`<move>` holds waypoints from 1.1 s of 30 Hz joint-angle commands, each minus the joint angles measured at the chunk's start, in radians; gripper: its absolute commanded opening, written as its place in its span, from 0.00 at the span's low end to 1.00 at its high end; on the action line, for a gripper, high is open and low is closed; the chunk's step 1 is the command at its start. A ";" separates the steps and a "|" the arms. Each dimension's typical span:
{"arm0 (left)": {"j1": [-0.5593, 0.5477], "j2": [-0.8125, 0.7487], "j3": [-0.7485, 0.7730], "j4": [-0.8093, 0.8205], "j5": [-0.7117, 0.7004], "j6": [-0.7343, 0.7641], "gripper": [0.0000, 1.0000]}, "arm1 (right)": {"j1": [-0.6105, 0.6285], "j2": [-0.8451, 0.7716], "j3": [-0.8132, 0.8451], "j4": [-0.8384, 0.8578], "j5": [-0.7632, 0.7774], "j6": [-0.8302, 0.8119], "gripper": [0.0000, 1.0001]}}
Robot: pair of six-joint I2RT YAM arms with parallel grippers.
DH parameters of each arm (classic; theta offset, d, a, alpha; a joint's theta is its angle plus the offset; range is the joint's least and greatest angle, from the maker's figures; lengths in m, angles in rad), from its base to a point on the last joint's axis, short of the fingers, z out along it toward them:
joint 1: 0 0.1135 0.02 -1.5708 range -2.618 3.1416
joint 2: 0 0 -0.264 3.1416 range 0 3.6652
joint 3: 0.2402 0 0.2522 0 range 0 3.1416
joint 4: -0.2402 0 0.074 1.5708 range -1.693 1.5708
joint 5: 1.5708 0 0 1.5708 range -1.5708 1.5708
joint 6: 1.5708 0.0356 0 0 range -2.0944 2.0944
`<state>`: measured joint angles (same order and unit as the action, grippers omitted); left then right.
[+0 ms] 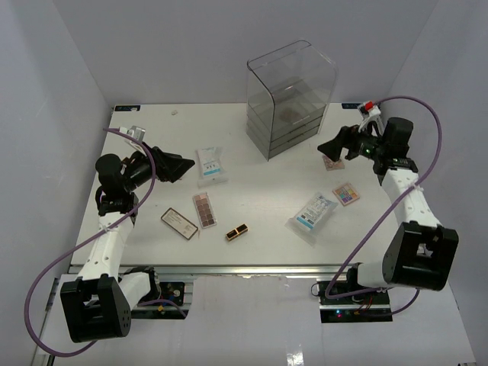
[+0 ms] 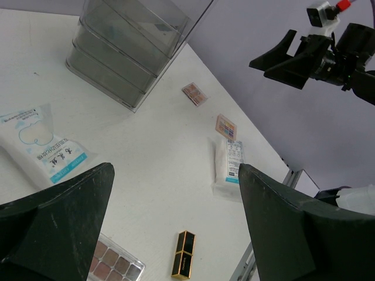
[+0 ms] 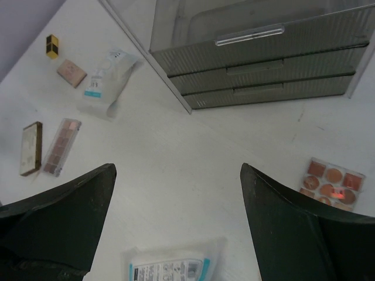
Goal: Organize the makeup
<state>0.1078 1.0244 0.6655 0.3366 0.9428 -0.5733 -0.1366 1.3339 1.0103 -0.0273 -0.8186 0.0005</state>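
Two sachets: left sachet [image 1: 210, 164], right sachet [image 1: 313, 211]. Four palettes: beige palette [image 1: 179, 222] and brown palette [image 1: 203, 210] near left, pink palette [image 1: 332, 163] and multicoloured palette [image 1: 347, 194] right. One lipstick [image 1: 236, 232]. One far drawer box [image 1: 290, 91] with three drawers [image 3: 258, 64]. The right wrist view adds one unidentifiable pinkish flat piece [image 3: 71, 73].

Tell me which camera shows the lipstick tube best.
Left wrist: the lipstick tube lies close and large, black-and-gold sides clear. Top external shows it whole but small; right wrist shows it only as a tiny far-off block.
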 commanded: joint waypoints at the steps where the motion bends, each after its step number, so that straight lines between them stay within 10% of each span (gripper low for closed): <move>1: -0.002 -0.023 -0.001 0.000 0.002 0.024 0.98 | 0.058 0.133 0.055 0.211 0.042 0.367 0.90; 11: -0.003 -0.002 0.003 -0.013 0.000 0.035 0.98 | 0.113 0.443 0.155 0.635 0.066 0.734 0.71; 33: -0.003 0.036 0.018 -0.055 -0.016 0.071 0.98 | 0.115 0.803 0.390 0.875 0.078 0.994 0.42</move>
<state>0.1078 1.0605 0.6651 0.2883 0.9277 -0.5282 -0.0227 2.1152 1.3402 0.7540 -0.7551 0.9505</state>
